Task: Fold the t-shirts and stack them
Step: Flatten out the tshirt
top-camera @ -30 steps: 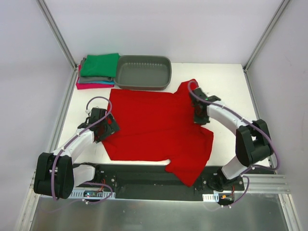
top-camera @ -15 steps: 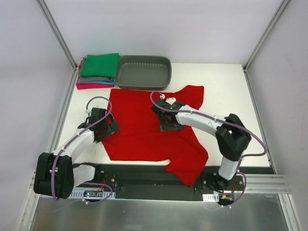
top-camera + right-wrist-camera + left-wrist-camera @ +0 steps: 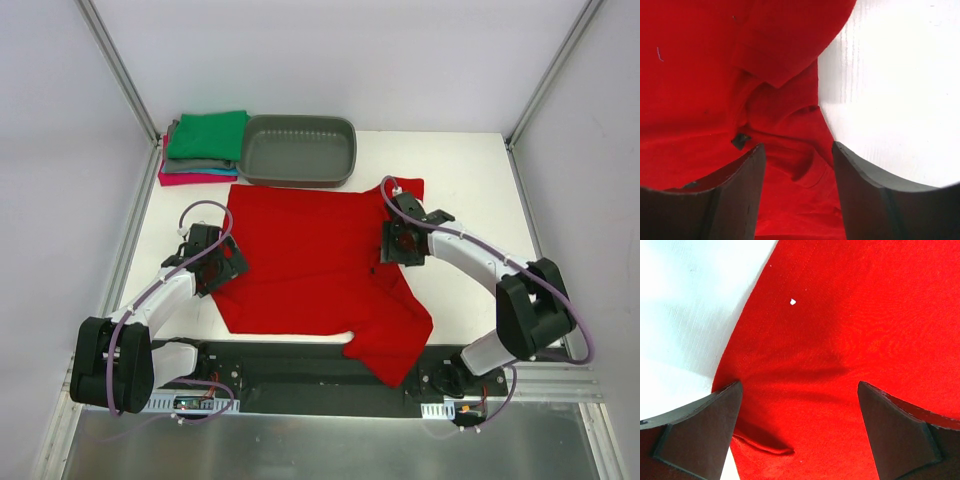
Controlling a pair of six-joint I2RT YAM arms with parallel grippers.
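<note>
I see left gripper (image 3: 797, 390) spread wide and right gripper (image 3: 797, 147) partly open, both empty over the bright red cloth t-shirt (image 3: 310, 260).

Under the green t-shirt (image 3: 207, 135), the lower folded t-shirts (image 3: 192, 167) show only thin edges. Both wrist views crop the red t-shirt (image 3: 310, 260), and the right gripper (image 3: 394, 245) hides its sleeve fold.

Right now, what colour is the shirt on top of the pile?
The top shirt is green, best seen in the top external view.
</note>
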